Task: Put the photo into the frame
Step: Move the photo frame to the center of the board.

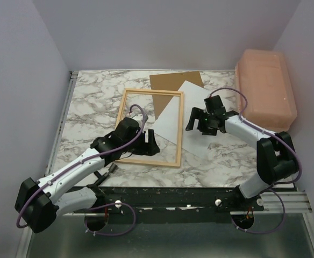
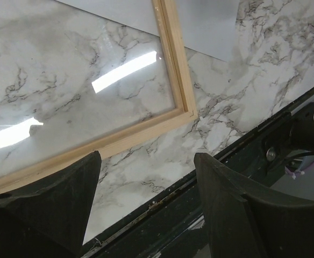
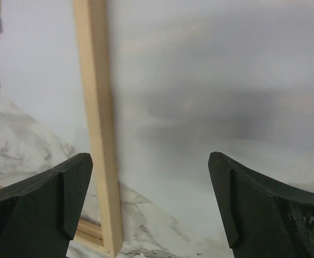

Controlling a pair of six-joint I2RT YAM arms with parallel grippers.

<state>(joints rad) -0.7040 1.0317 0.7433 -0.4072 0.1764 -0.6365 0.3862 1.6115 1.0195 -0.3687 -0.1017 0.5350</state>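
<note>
The frame [image 1: 152, 92] lies flat on the marble worktop [image 1: 92, 102], long axis running near to far. The photo [image 1: 192, 98] lies white side up at a slant, with the frame's right rail across it and its far edge on a brown board [image 1: 170, 80]. Pale walls close three sides and a pink box [image 1: 264, 86] stands at the right; the left hand [image 1: 149, 142] hangs well above the frame's near rail, jaws apart and empty, and the right hand [image 1: 200, 121] is spread wide over the photo, gripping nothing.
</note>
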